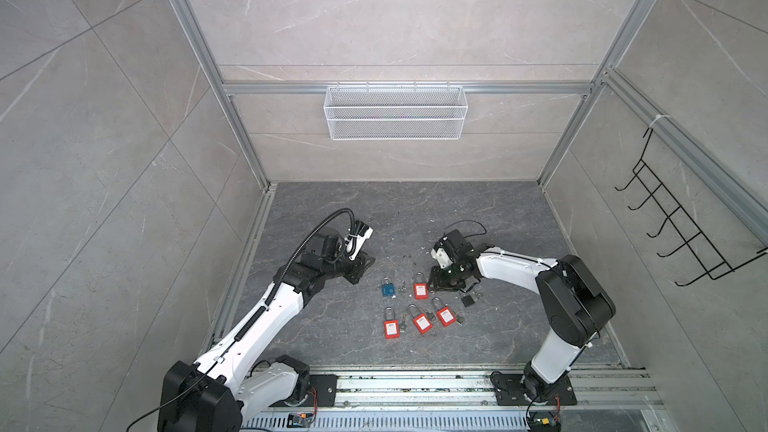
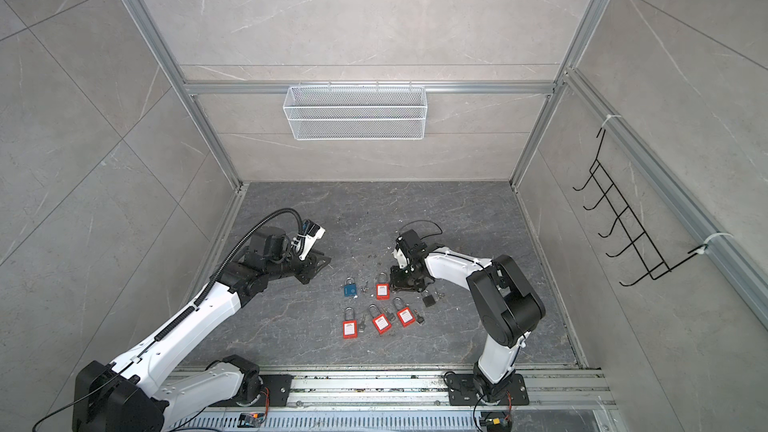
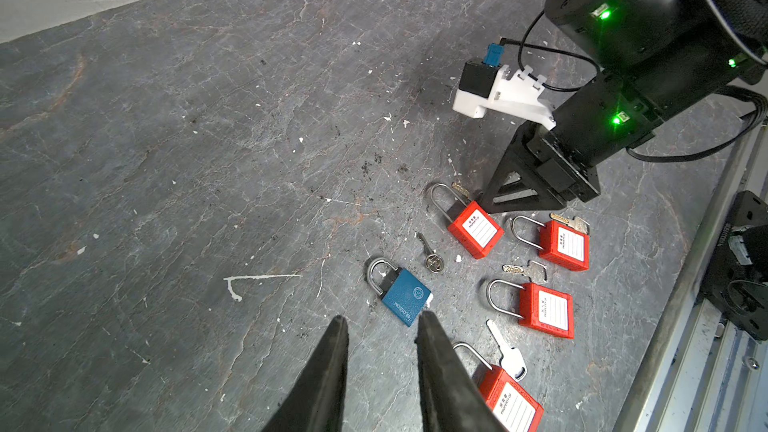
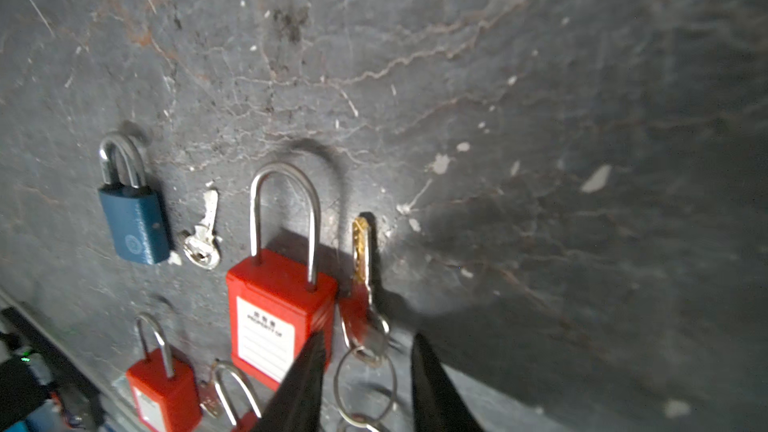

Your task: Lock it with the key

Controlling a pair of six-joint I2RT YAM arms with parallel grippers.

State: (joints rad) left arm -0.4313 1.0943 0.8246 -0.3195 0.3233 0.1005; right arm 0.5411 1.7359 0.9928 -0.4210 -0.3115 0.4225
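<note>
A red plastic padlock with a steel shackle (image 4: 278,309) lies flat on the dark stone floor (image 4: 498,118). Just beside it, a brass key on a wire ring (image 4: 360,251) lies ungripped between the right gripper (image 4: 369,336) and its parted jaws. Farther past the padlock, the left gripper (image 3: 383,317) hovers with jaws apart and empty.

Both arms are showing white shells and black joint housings. A ribbed black conduit (image 1: 254,318) is running along the left arm (image 1: 282,305). Thin black cables (image 3: 681,158) are trailing from the right arm (image 1: 511,268), where green lights (image 3: 604,14) are glowing. The left hand (image 3: 383,317) and right hand (image 4: 369,336) are ending in black tapered fingers (image 3: 324,376).
</note>
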